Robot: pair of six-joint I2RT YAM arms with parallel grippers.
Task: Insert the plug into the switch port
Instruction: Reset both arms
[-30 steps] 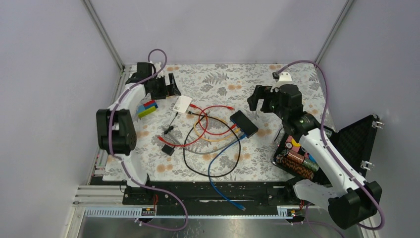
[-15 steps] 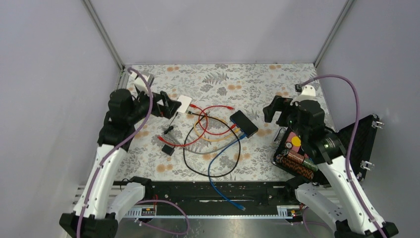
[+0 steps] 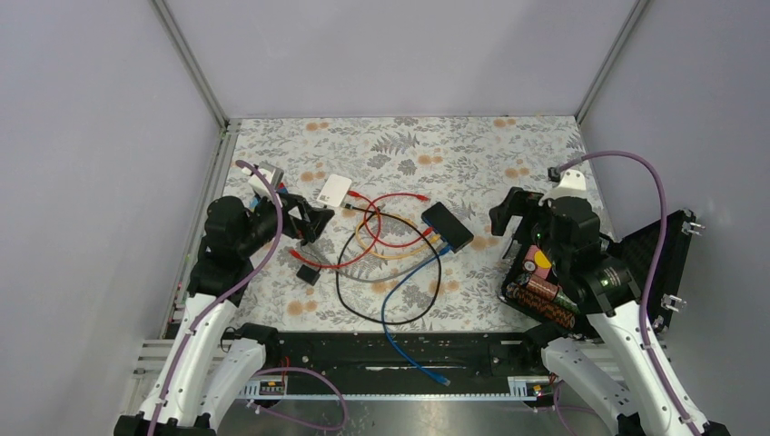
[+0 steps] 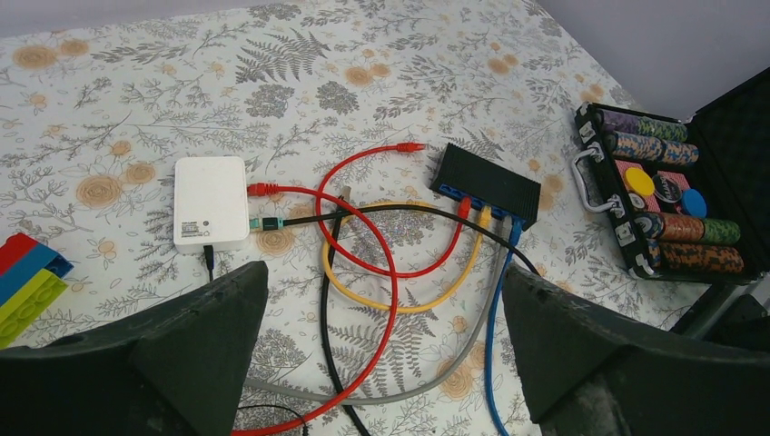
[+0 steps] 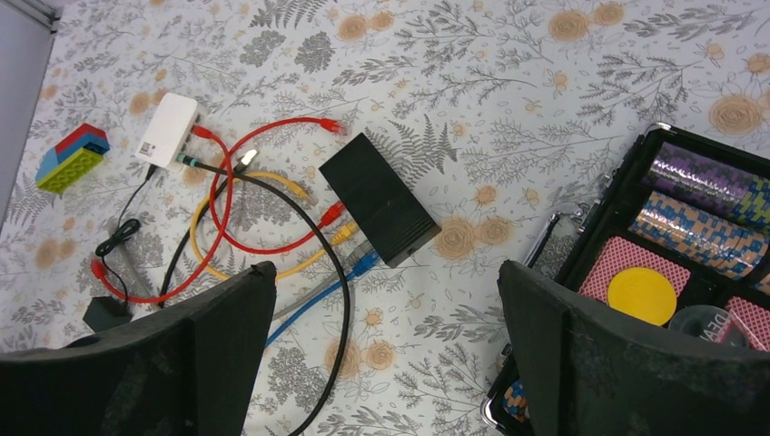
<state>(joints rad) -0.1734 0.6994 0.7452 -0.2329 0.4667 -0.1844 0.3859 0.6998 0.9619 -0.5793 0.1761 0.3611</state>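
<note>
The left end effector [image 3: 307, 221] and right end effector [image 3: 508, 225] hover wide open, gripping nothing. Between them on the worktop [image 3: 409, 145], the switch [image 3: 447, 227] lies flat, long axis running far-left to near-right. Its ported side faces near-left, with 4 cables [image 3: 399, 263] plugged in. A loose red plug [image 3: 423, 196] lies just beyond.

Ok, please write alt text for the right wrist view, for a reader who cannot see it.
A flat black rectangular switch box lies on a flower-printed table, with red, yellow, grey and blue cables at one side and a loose red plug near its far corner. The open right gripper frames the bottom, holding nothing.
</note>
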